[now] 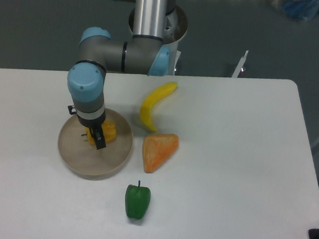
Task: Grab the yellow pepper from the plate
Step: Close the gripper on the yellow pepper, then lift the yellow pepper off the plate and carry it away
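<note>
On the white table (227, 177), the matte beige plate (76, 159) held the glossy, blocky yellow pepper (107, 131), with the dark gripper (96, 138) down around it; whether the fingers clamped it I could not tell. Nearby lay a smooth curved banana (154, 106), an orange wedge (158, 150) and a waxy green pepper (137, 202).

My black gripper (96, 138) is showing against the bright yellow pepper (108, 131) on the beige-tan plate (74, 157). The banana (152, 108) is looking yellow, the wedge (157, 151) orange, the other pepper (137, 201) dark green, the table (240, 161) white.
</note>
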{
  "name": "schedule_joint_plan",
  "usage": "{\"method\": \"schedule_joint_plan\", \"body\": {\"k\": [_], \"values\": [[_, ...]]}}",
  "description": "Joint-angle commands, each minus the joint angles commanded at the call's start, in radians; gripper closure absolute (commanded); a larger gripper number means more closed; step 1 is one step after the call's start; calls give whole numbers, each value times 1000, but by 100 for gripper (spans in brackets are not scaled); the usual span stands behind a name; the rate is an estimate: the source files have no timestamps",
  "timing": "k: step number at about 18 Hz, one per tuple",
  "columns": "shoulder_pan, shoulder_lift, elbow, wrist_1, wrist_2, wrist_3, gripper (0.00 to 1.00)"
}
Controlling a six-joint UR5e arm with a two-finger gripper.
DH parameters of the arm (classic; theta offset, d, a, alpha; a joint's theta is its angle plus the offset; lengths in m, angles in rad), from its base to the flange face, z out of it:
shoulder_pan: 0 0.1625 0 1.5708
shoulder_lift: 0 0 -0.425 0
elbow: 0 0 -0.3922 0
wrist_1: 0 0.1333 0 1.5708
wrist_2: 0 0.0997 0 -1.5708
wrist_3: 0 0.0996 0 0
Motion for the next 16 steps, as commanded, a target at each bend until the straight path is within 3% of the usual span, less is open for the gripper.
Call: {"method": "schedule_joint_plan", "body": {"k": [5,9,12,16], "values": [[54,48,38,-12,-8,0,69],[164,54,93,-17,-63,-12,69],[288,86,144,-17,-116,-21,69],[420,84,179,-18,-110,-5,69]]}}
